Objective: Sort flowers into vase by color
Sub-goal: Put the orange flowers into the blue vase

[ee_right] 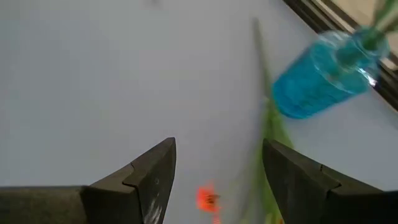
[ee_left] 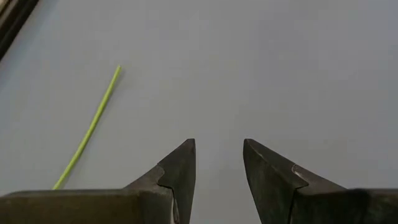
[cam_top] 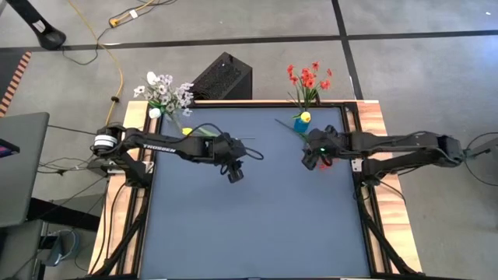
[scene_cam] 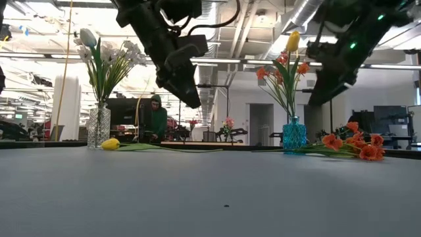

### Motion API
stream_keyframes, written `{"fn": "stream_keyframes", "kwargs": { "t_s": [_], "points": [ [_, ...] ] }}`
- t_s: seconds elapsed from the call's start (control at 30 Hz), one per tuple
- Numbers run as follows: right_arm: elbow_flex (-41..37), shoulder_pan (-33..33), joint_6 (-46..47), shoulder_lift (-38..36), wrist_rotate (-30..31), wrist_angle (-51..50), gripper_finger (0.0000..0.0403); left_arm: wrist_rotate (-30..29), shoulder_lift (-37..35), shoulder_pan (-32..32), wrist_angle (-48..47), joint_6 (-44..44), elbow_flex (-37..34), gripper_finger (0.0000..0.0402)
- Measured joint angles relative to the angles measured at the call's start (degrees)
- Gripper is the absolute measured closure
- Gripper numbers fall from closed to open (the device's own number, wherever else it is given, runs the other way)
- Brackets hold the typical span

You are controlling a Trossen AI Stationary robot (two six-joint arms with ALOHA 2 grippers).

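Right end effector (ee_right: 217,180) hovers open, empty, over loose orange-bloomed flower stem (scene_cam: 352,146) beside blue glass vase (ee_right: 323,78); should descend straddling green stem. Left end effector (ee_left: 217,177) open, idle.

Two vases stand at the far edge of the table: one clear vase (scene_cam: 98,126) on the left with a bunch of white flowers (scene_cam: 108,56), too crowded to count, and one blue vase (scene_cam: 294,135) on the right with red-orange flowers (cam_top: 308,78) plus one yellow bloom (scene_cam: 293,41). One yellow flower (scene_cam: 110,144) lies on the table. One spray of red-orange blooms (scene_cam: 355,143) lies at right. Two arms, two grippers: left gripper (ee_left: 219,163), right gripper (ee_right: 217,167).
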Motion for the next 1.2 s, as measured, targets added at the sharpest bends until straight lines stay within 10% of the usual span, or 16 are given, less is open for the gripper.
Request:
{"fn": "stream_keyframes", "kwargs": {
  "t_s": [0.63, 1.07, 1.2],
  "points": [
    [0.02, -18.97, -5.99, 25.03, -7.78, 10.03, 0.0148, 0.03, 0.00, -1.34, -1.80, -6.66, 0.00, 0.0278],
    [-0.05, -12.90, -6.25, 24.90, -15.40, 4.12, 0.0374, -0.43, 0.00, -3.58, -2.01, -8.62, 0.00, 0.0278],
    [-0.07, -6.55, -6.23, 19.59, -16.96, 4.09, 0.0377, 2.02, 0.00, -3.66, -1.52, -6.39, 0.00, 0.0278]
  ]
}}
